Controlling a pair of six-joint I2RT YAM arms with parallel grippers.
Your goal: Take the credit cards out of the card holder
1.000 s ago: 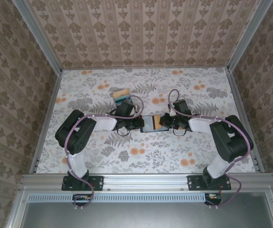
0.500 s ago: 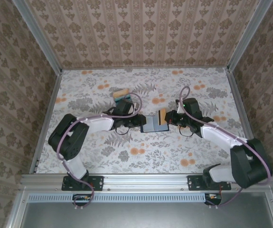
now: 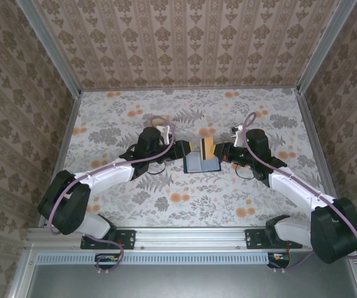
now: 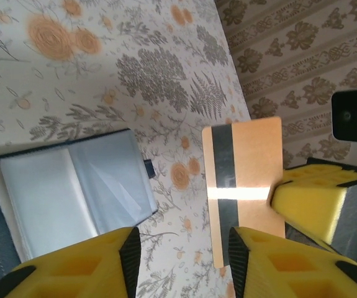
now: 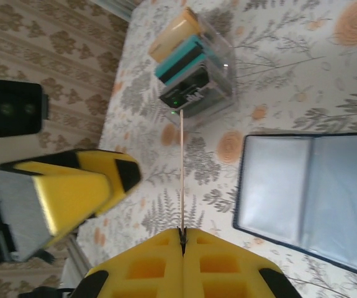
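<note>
Floral-print covering spreads over the bench point(image 3: 135, 205) below damask-papered walls, seen from above; at its middle a dark navy folding card holder point(image 3: 201, 164) lies open, the left claw point(image 3: 181, 149) just beside its left edge and the right claw point(image 3: 219, 152) at its far right corner, gripping a tan plastic credit card point(image 3: 207, 147) on edge above it. From the left wrist, the left claw point(image 4: 181, 257) stands apart and empty over the bench; the card holder point(image 4: 72, 192) shows blue-grey pockets, and the dark-striped card point(image 4: 246, 180) is pinched by a yellow finger point(image 4: 308, 198). From the right wrist, the right claw point(image 5: 183, 239) is clamped on the card's thin edge point(image 5: 182, 180); beyond stands a clear slotted rack point(image 5: 218, 81) carrying three cards point(image 5: 181, 59), tan, teal and dark.
</note>
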